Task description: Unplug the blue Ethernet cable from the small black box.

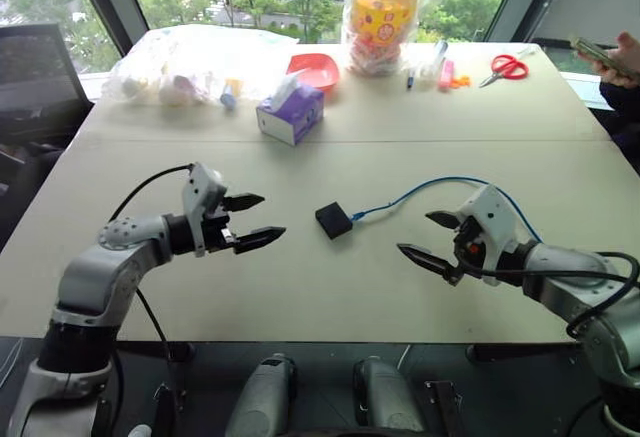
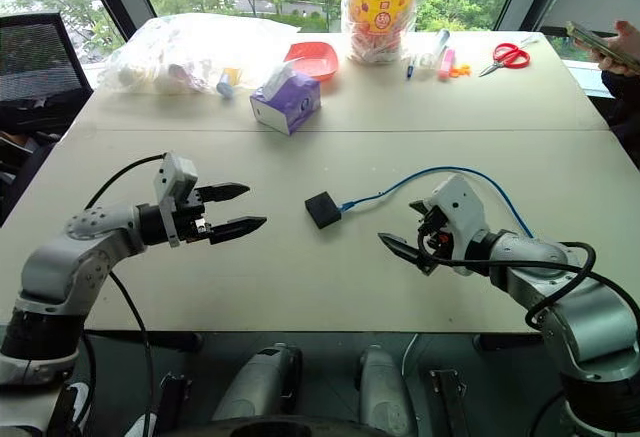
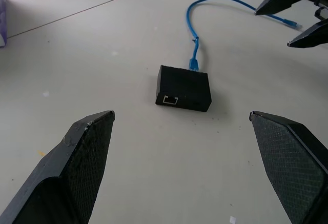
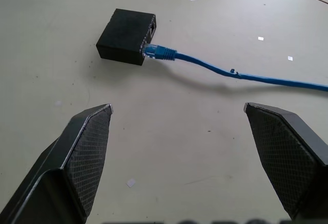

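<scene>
The small black box (image 1: 333,220) lies flat on the beige table (image 1: 300,287), midway between my two arms. The blue Ethernet cable (image 1: 420,191) is plugged into the box's right side and arcs away to the right, passing behind my right hand. Its plug (image 4: 160,53) sits in the box's port (image 4: 151,29). My left gripper (image 1: 255,221) hovers open to the left of the box, pointing at it, nothing between its fingers. My right gripper (image 1: 428,238) hovers open to the right of the box, also empty. The box (image 3: 183,87) shows a second free port in the left wrist view.
A purple tissue box (image 1: 291,112) stands behind the black box. Further back lie a clear bag of items (image 1: 190,65), a red bowl (image 1: 314,69), a yellow-lidded jar (image 1: 382,12), pens and red scissors (image 1: 507,67). A person's hand with a phone (image 1: 610,57) is at the far right.
</scene>
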Controlling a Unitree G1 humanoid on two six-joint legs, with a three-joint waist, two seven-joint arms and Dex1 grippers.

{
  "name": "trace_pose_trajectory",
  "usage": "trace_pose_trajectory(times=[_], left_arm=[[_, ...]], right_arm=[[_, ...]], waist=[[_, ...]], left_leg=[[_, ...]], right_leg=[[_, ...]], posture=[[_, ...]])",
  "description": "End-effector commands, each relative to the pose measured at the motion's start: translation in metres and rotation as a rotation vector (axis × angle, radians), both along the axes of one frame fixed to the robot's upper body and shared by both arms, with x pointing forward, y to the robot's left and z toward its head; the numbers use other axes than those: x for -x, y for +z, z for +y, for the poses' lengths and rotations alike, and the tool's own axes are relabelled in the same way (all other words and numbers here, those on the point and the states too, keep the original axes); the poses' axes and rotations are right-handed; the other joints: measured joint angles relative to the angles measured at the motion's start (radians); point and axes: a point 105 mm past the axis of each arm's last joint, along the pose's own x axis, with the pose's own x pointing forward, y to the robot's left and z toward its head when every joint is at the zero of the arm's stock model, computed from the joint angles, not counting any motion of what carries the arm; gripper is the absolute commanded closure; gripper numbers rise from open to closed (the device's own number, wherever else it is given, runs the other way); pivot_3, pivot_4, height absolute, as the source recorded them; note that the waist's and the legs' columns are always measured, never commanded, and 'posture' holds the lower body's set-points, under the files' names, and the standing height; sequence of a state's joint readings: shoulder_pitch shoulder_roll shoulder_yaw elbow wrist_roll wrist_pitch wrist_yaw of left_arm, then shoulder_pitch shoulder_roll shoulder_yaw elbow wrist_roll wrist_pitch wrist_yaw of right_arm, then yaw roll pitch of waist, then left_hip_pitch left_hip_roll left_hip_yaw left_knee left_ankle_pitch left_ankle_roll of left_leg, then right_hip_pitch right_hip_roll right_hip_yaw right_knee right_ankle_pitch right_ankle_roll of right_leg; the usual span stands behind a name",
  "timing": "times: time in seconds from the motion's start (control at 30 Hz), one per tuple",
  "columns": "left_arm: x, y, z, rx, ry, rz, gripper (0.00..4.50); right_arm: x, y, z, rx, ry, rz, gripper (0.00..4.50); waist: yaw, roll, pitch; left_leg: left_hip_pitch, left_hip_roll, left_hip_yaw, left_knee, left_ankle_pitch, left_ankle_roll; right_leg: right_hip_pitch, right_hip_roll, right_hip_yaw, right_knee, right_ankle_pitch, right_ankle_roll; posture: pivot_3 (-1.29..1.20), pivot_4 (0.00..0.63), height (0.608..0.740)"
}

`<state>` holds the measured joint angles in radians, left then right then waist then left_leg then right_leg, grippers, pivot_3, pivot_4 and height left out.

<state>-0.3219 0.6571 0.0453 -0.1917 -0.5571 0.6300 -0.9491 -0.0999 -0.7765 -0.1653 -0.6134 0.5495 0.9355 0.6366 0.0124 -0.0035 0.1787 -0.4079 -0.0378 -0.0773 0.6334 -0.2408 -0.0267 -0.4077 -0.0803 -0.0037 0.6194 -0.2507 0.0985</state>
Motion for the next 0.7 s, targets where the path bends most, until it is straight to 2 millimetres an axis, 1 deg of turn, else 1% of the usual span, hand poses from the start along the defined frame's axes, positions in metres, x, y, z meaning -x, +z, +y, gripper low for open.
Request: trace_pose_trajectory(times=[0.03,0.2,0.4,0.57,0.7], left_arm=[[-0.001,0.009,-0.001,0.001,-0.026,-0.036,0.10],[-0.003,0.012,0.000,0.018,-0.039,-0.025,0.10],[-0.007,0.012,0.002,0.016,-0.030,-0.025,0.10],[-0.007,0.010,0.000,0.005,-0.032,-0.031,0.10],[-0.006,0.013,-0.003,0.009,-0.034,-0.042,0.10]], right_arm=[[0.000,0.013,0.002,0.011,0.032,-0.036,0.17],[-0.003,0.024,0.001,0.030,0.047,-0.036,0.17],[0.000,0.028,-0.001,0.079,0.096,0.014,0.17],[-0.004,0.035,-0.006,0.122,0.115,0.016,0.17],[-0.007,0.038,-0.010,0.178,0.140,0.057,0.17]], waist=[[0.000,0.000,0.000],[-0.001,0.000,0.000],[0.000,-0.001,0.000],[-0.001,-0.001,0.001],[-0.001,0.000,0.001]], left_leg=[[0.000,0.000,0.000,0.000,0.000,0.000],[0.000,0.000,0.000,0.000,0.000,0.000],[0.000,0.000,0.000,0.000,0.000,0.000],[0.000,0.000,0.001,0.000,0.000,0.000],[0.000,0.000,0.001,0.000,0.000,0.000]], right_leg=[[0.000,0.000,0.000,0.000,0.000,0.000],[-0.001,0.000,0.000,0.000,0.000,0.000],[0.000,0.000,0.000,0.000,0.000,0.000],[0.000,0.000,0.000,0.000,0.000,0.000],[-0.001,0.000,0.000,0.000,0.000,0.000]], posture=[[0.00,0.150,0.740],[0.00,0.150,0.740],[0.00,0.150,0.740],[0.00,0.150,0.740],[0.00,0.150,0.740]])
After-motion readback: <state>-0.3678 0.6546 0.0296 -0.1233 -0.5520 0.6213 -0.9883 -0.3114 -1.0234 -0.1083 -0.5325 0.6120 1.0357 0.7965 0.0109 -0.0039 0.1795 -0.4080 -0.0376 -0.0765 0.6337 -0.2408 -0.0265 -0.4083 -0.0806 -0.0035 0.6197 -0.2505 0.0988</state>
